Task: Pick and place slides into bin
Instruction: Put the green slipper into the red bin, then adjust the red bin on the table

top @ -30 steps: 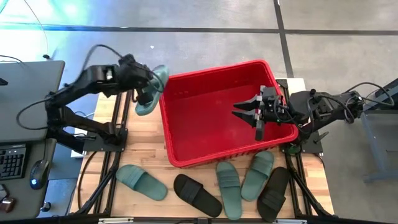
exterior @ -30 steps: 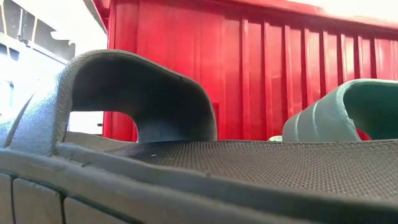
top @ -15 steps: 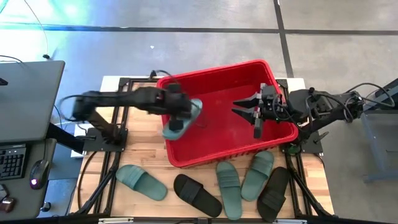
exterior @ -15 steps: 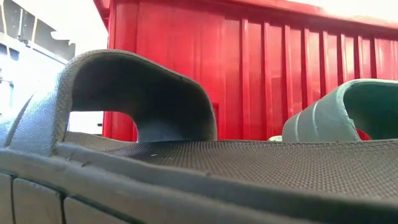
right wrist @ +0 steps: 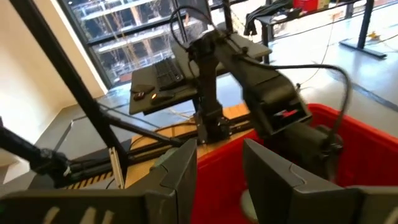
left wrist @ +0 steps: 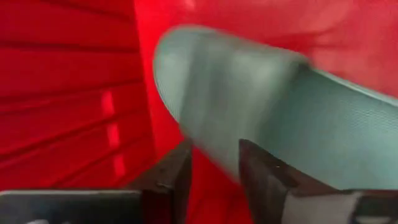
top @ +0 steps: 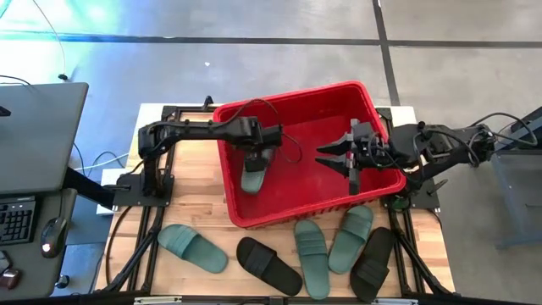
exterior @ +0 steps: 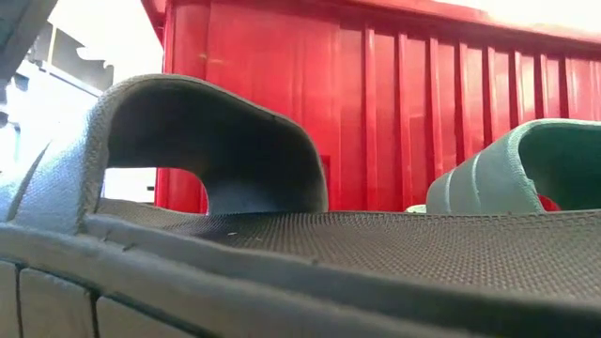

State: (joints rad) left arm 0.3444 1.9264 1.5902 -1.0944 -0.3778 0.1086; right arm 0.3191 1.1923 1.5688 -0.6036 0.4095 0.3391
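Slide (top: 253,176): sage green foam, broad strap (partly hidden)
Left gripper (top: 258,160): open, just above the slide inside the bin (top: 298,210)
Right gripper (top: 339,154): fingers spread, empty

The big rectangular red plastic bin (top: 373,182) shows smooth, slightly glossy ribbed walls, catching soft highlights in the low view. Up close there, a black foam slide (exterior: 310,258) shows a fine woven-looking grain across its footbed, fully matt, its thick strap just as dull. The sage green foam slide (left wrist: 298,118) in the left wrist view carries the same tiny textured pattern, no shine at all. Underneath, the pale wooden counter (top: 195,207) looks like planked butcher block, satin at best. Both dark arms look like matt black metal and plastic.
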